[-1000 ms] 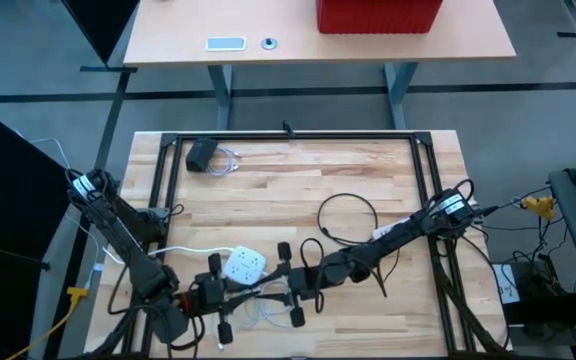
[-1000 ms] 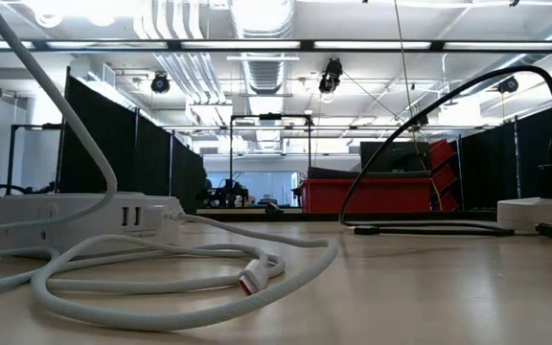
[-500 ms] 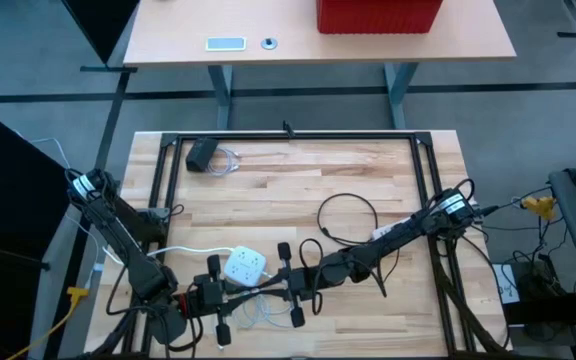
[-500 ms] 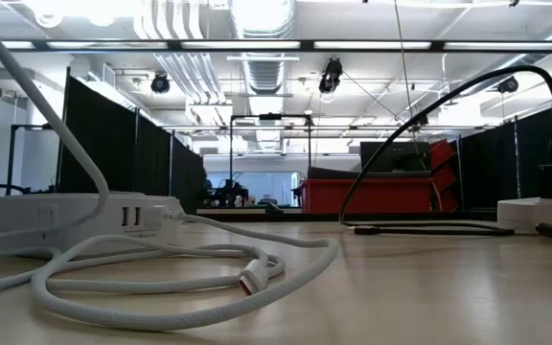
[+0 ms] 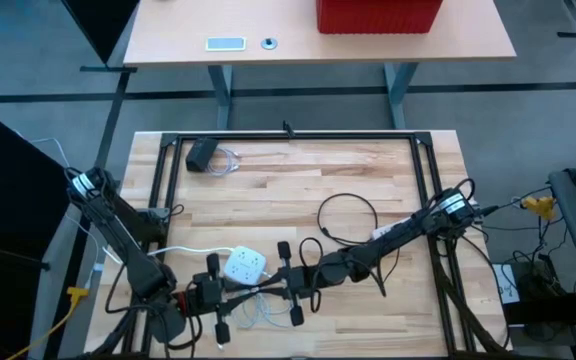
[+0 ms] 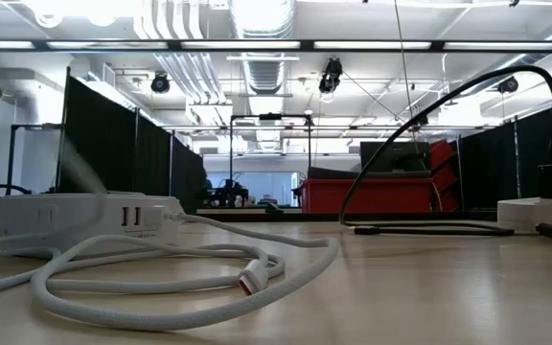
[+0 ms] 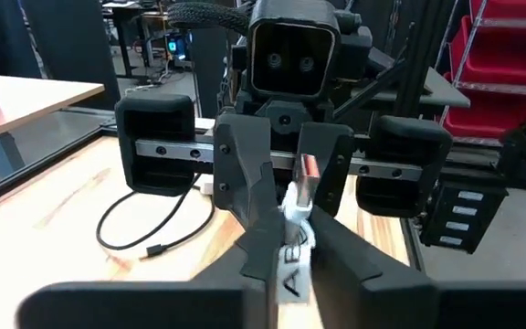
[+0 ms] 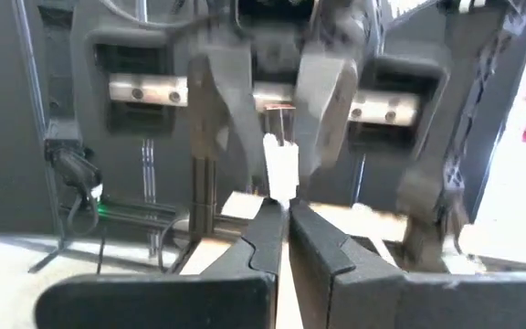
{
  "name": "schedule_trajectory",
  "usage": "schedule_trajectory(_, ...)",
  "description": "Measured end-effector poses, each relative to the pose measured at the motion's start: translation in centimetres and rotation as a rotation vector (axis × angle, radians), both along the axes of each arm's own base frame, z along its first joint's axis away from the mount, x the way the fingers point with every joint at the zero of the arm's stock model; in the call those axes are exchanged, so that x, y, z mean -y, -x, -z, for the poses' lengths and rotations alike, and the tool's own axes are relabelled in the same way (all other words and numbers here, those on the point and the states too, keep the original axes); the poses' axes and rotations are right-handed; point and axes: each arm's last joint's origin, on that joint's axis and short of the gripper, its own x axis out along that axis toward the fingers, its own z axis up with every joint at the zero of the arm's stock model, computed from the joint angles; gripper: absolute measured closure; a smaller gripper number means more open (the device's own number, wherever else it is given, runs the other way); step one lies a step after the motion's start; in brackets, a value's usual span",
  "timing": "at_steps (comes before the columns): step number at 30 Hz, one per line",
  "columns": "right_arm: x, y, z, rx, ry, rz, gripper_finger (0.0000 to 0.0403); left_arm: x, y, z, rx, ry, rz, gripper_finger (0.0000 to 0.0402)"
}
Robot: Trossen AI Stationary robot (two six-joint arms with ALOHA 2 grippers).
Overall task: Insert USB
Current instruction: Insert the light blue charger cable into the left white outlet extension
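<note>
A white USB plug (image 7: 297,208) with a metal tip (image 7: 309,170) is held up near the table's front edge, between my two grippers, which face each other. My left gripper (image 7: 290,239) is shut on it, and my right gripper (image 8: 283,215) is shut on the same plug (image 8: 281,169) from the other side. Just beyond them a white power strip (image 5: 245,265) lies flat on the table, with its ports (image 6: 130,217) showing in the low view. A white cable (image 6: 190,278) lies looped on the wood, its free plug end (image 6: 253,279) resting on the table. My left gripper pinches the plug's white body (image 7: 292,260) between its two fingers, coming level from the table's left. The metal tip sticks up past the fingertips, clear of the table. My right gripper pinches the plug's white body (image 8: 281,187) between its two fingers, coming level from the table's right. The plug stands out beyond its fingertips; the exact spot of contact is hidden by the fingers.
A black cable (image 5: 346,215) loops on the middle of the table, and a white box (image 6: 535,213) lies at the right. A small black adapter with a white cord (image 5: 204,154) lies at the far left corner. A black frame (image 5: 288,137) borders the table.
The white cord that rises at the left of the low view has swung and now shows blurred. Both grippers have stayed close together over the near edge.
</note>
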Motion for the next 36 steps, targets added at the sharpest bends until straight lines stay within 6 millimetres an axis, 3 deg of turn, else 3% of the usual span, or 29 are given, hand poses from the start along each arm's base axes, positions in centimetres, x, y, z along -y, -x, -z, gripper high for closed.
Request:
schedule_trajectory(9, 0.7, -0.1, 0.7, -0.449, -0.021, 0.124, 0.0403, -1.3, 1.5, -1.2, -0.019, 0.023, -0.006, 0.0267)
schedule_trajectory(15, 1.3, 0.9, 2.3, -0.719, -0.169, 0.241, 0.0403, -3.9, 2.5, 2.3, -0.196, 0.122, -0.156, 0.0268)
schedule_trajectory(18, 1.3, 0.8, 3.5, -0.765, -0.192, 0.271, 0.0403, -4.9, 2.7, 4.6, -0.263, 0.190, -0.213, 0.0279)
schedule_trajectory(23, 1.6, 0.3, 4.2, -0.776, -0.214, 0.290, 0.0403, -3.9, 1.2, 6.7, -0.245, 0.180, -0.154, 0.0295)
schedule_trajectory(30, 1.8, -0.1, 3.8, -0.752, -0.160, 0.219, 0.0403, -3.5, -0.9, 7.8, -0.273, 0.107, -0.101, 0.0289)
schedule_trajectory(36, 1.3, 0.1, 3.8, -0.748, -0.083, 0.170, 0.0403, -4.2, -2.0, 8.3, -0.350, 0.100, -0.053, 0.0243)
